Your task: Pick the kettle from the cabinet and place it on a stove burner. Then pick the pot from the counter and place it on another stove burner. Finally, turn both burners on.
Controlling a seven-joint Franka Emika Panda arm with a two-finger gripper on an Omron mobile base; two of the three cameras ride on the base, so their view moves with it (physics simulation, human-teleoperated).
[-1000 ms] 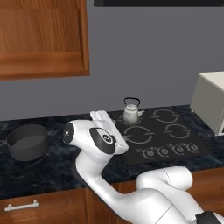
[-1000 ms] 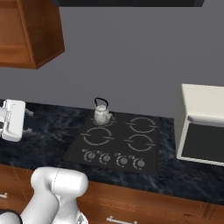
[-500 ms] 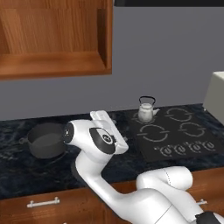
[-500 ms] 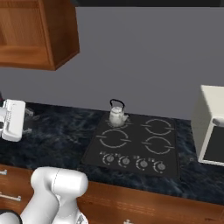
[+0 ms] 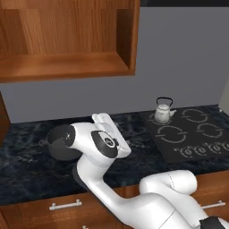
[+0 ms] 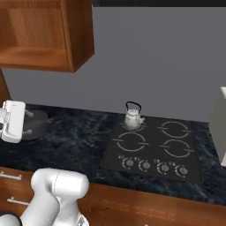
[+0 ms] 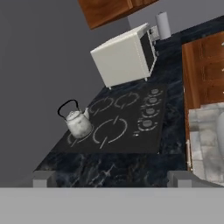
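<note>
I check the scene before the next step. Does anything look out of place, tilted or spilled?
Nothing stands out. The kettle stands upright on the back left burner, the pot sits upright on the counter, and no spill shows.

- You have a white microwave (image 7: 124, 57) on the far side of the cooktop.
- Beyond it stands a pale cylinder (image 7: 163, 25).
- Wooden drawers (image 5: 62, 206) with silver handles run below.
- Grey wall (image 6: 154, 57) behind.

We see the small silver-grey kettle (image 6: 133, 118) upright on the black glass cooktop's (image 6: 152, 163) back-left ring — the dark grey pot (image 6: 36, 125) sits well left on the marble counter (image 6: 79, 139).
</note>
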